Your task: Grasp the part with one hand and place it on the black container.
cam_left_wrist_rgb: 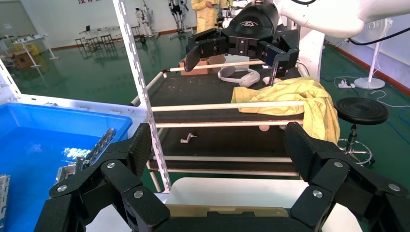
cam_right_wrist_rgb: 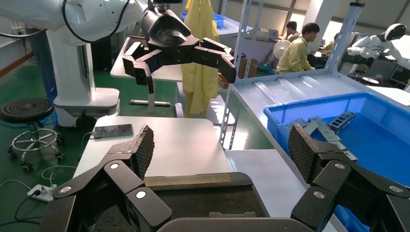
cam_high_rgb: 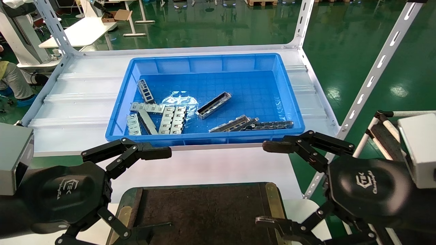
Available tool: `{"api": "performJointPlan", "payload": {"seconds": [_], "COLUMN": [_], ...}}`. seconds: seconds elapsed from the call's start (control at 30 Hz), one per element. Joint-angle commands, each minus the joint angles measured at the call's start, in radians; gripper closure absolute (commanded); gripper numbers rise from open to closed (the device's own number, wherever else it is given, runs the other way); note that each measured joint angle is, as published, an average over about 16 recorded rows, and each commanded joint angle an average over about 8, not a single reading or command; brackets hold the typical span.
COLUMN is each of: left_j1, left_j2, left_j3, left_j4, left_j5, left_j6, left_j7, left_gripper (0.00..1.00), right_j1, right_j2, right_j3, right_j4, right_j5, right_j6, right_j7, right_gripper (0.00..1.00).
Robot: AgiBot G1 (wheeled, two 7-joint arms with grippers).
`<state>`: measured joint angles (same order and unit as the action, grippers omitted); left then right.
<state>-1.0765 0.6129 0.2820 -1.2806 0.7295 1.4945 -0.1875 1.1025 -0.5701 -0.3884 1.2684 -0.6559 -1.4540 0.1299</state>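
Observation:
The part [cam_high_rgb: 214, 105], a silver-grey trough-shaped shell with slots, lies at an angle in the middle of the blue bin [cam_high_rgb: 289, 85] on the shelf. The black container [cam_high_rgb: 204, 211] sits on the white table in front of me, with brass strips along its sides; it also shows in the right wrist view [cam_right_wrist_rgb: 193, 198]. My left gripper [cam_high_rgb: 167, 189] is open and empty over the container's left end. My right gripper [cam_high_rgb: 262, 183] is open and empty over its right end. Both grippers are well short of the bin.
Flat silver ladder-like plates [cam_high_rgb: 172, 119] lie at the bin's front left. Dark slotted strips [cam_high_rgb: 269, 125] and another silver shell [cam_high_rgb: 230, 124] lie at its front right. Slotted shelf posts [cam_high_rgb: 374, 71] rise on the right. A cart [cam_high_rgb: 385, 136] stands at far right.

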Motion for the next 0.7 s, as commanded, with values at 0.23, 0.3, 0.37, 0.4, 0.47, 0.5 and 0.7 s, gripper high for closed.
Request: {"api": "performJointPlan", "payload": {"seconds": [0.23,0.3,0.37,0.4,0.47,0.5,0.7], "left_j1": [-0.005,-0.011,-0.019,-0.024,-0.032,-0.035,-0.058], "left_j2": [0.002,0.005,0.011,0.015,0.024,0.029,0.073], "left_j3": [0.001,0.003,0.005,0.006,0.009,0.011,0.028], "left_j4": [0.002,0.006,0.010,0.012,0.018,0.020,0.048], "left_j5": [0.002,0.005,0.012,0.016,0.025,0.031,0.065], "left_j6": [-0.005,-0.013,-0.024,-0.029,-0.041,-0.048,-0.095], "left_j7": [-0.007,-0.011,-0.015,-0.016,-0.017,-0.016,-0.019], "left_gripper": [0.00,0.00,0.00,0.00,0.00,0.00,0.00], "right_j1": [0.000,0.000,0.000,0.000,0.000,0.000,0.000], "right_j2": [0.000,0.000,0.000,0.000,0.000,0.000,0.000], "right_j3": [0.000,0.000,0.000,0.000,0.000,0.000,0.000], "right_j4": [0.000,0.000,0.000,0.000,0.000,0.000,0.000], "right_j5": [0.000,0.000,0.000,0.000,0.000,0.000,0.000], "right_j6": [0.000,0.000,0.000,0.000,0.000,0.000,0.000], "right_j7": [0.000,0.000,0.000,0.000,0.000,0.000,0.000], "right_gripper": [0.00,0.00,0.00,0.00,0.00,0.00,0.00]}}
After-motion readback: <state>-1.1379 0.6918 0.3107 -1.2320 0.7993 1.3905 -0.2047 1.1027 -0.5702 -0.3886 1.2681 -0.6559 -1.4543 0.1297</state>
